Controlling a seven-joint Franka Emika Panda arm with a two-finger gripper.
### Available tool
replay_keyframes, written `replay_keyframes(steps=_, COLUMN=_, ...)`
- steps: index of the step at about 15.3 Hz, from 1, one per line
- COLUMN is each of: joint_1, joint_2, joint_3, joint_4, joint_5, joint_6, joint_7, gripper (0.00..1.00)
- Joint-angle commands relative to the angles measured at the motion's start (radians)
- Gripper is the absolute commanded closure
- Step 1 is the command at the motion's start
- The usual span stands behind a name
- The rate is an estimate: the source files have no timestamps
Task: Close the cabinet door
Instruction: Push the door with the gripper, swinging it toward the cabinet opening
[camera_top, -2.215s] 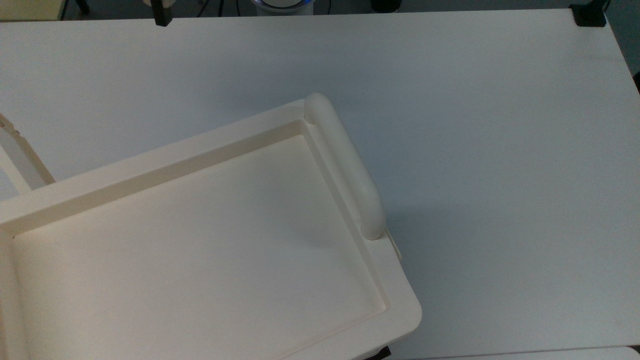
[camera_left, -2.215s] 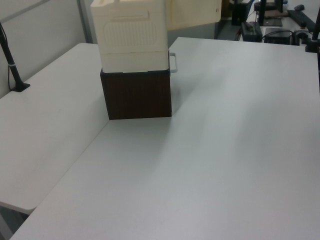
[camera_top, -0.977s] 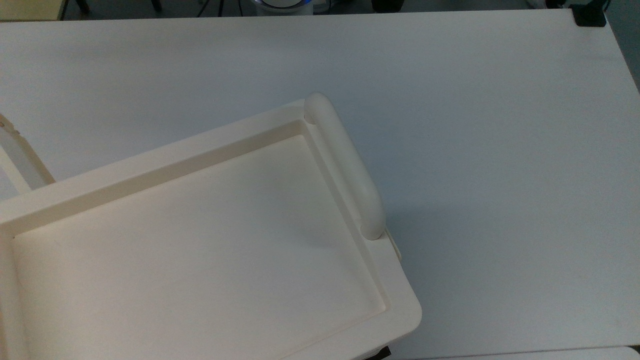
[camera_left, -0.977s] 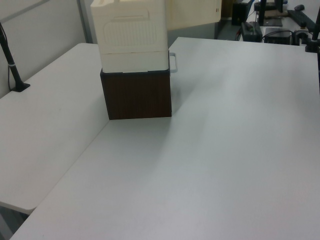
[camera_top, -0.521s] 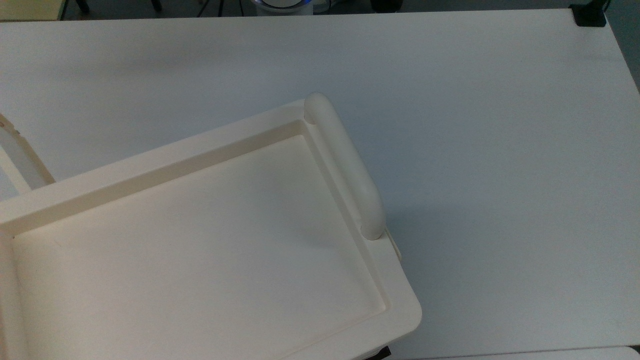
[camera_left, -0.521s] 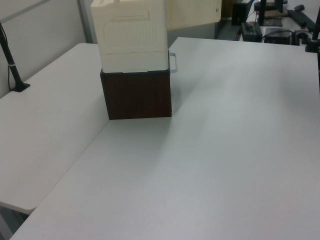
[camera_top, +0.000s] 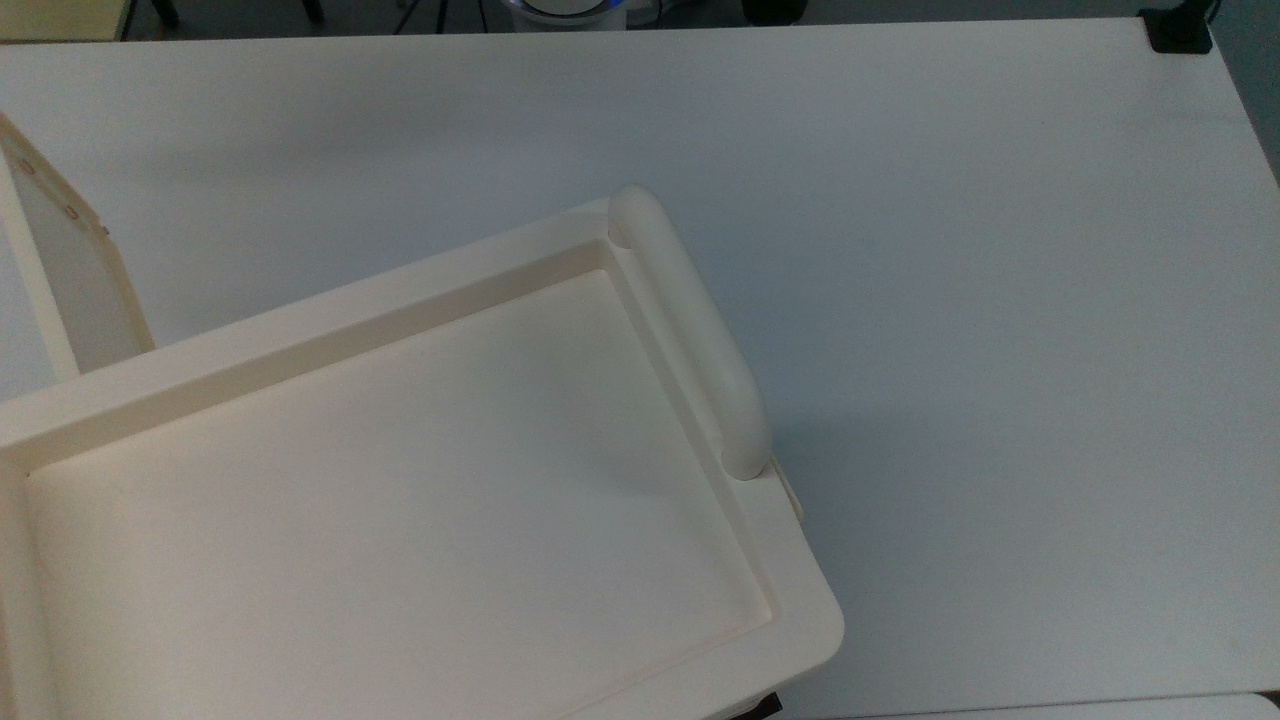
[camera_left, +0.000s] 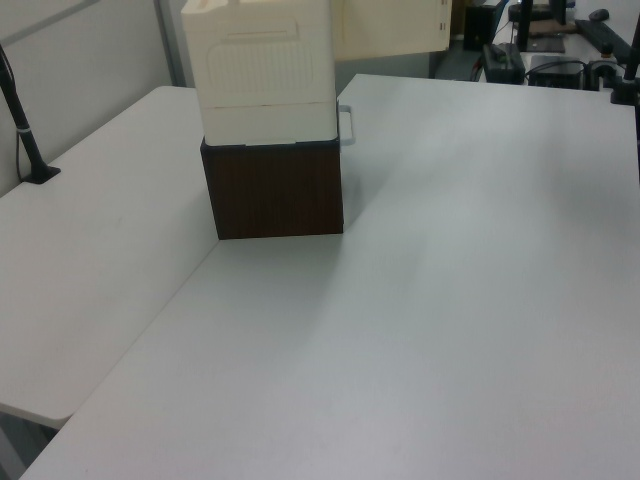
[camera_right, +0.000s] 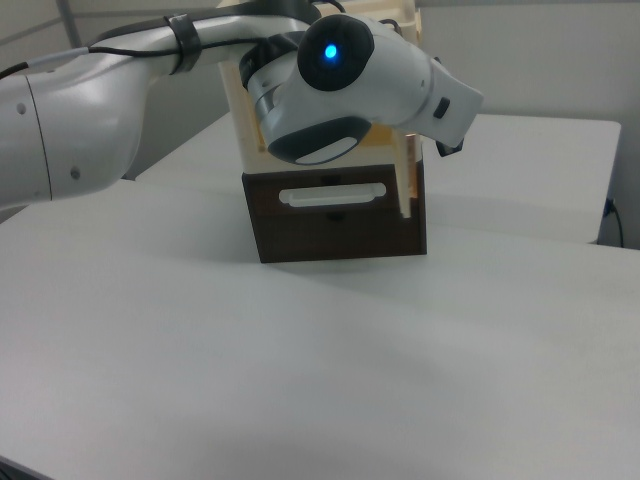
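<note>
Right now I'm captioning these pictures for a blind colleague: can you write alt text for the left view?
A cream cabinet stands on a dark brown box on a white table, its door swung open toward the left view's right. A black post stands at the left view's left edge.

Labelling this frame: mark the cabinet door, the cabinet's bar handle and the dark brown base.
cabinet door (camera_top: 75, 275): top view, on the panel's flat face.
bar handle (camera_top: 690, 330): top view, middle of the rounded bar.
dark brown base (camera_left: 275, 190): left view, middle of its front face.
</note>
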Motion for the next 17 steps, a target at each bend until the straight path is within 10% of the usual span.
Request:
replay_keyframes(steps=1, joint_1=0.009, joint_2=-0.021, joint_3=0.004, joint_4=-0.013, joint_5=0.016, joint_6=-0.065, joint_7=0.006, gripper=1.00)
replay_keyframes(steps=17, joint_1=0.026, joint_2=-0.038, joint_3=0.218, joint_4=-0.005, joint_5=-0.058, joint_6=-0.273, joint_7=0.016, gripper=1.00)
